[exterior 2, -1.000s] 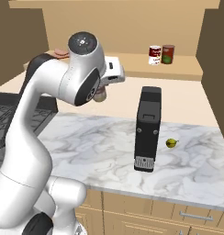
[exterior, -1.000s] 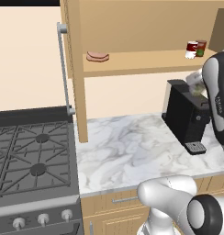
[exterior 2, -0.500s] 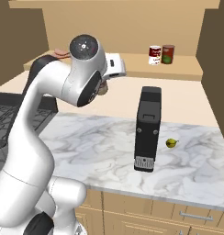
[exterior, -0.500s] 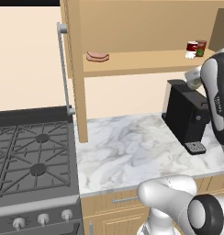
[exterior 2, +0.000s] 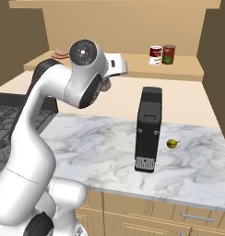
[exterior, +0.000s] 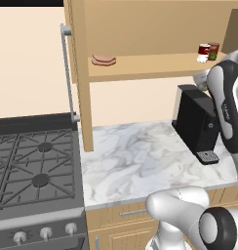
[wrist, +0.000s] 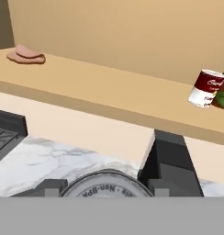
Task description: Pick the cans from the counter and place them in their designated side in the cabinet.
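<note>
Marble-topped desk [exterior: 135,161] is running beside the black gas stove [exterior: 33,176], with the light-wood wall cabinet [exterior: 140,29] hanging open above it and a black coffee machine [exterior 2: 148,129] standing on the stone; judging by how things are lying, the task is looking about half finished. Up on the cabinet shelf [wrist: 109,92], the red can with the white band [wrist: 206,88] is standing upright toward the right end, touching or just beside a darker red can with a green patch [exterior 2: 168,54]; well apart from them, at the left end of that shelf, a pinkish piece of meat [wrist: 25,54] is lying flat. In the hand view a round metal lid printed with lettering, apparently the second can [wrist: 104,187], is sitting between the dark fingers [wrist: 50,187], so the fingers are pinching it from both sides and carrying it below shelf height, in front of the coffee machine. Left to do, I am judging: lifting this can to the shelf and setting it down on its proper side. A small yellow-green fruit [exterior 2: 172,144] is resting on the desk just right of the coffee machine.
</note>
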{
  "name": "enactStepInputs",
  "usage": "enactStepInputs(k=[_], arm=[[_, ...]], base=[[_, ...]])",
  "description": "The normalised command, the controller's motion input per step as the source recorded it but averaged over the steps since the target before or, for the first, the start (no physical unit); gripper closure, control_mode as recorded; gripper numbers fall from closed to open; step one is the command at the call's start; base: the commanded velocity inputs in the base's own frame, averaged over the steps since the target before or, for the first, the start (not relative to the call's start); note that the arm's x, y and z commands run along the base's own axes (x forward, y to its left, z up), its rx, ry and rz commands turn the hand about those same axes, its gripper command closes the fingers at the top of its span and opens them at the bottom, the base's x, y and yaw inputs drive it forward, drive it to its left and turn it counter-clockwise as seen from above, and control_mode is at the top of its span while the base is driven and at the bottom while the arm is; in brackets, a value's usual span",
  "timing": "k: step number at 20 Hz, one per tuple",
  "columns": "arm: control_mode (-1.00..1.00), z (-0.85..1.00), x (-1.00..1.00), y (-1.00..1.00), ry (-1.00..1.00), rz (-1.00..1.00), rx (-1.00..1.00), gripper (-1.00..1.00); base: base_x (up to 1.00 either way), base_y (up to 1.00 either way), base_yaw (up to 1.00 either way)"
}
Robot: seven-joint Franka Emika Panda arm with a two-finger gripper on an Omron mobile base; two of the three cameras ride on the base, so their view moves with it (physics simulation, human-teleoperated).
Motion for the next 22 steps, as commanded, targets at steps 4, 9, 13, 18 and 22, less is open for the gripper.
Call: enactStepInputs(k=[4,9,13,18,22], arm=[[-1.00,0.07,0.15,-0.06,0.00,-0.12,0.01,1.00],[-1.00,0.15,0.19,-0.03,0.00,-0.08,0.03,1.00],[-1.00,0.20,0.23,-0.03,-0.03,-0.03,0.02,1.00],[-1.00,0.09,0.20,-0.07,-0.07,-0.02,0.00,1.00],[-1.00,0.02,0.16,-0.07,-0.12,-0.01,0.00,1.00]], base=[[0.00,0.00,0.00],[0.00,0.00,0.00],[0.00,0.00,0.00],[0.00,0.00,0.00],[0.00,0.00,0.00]])
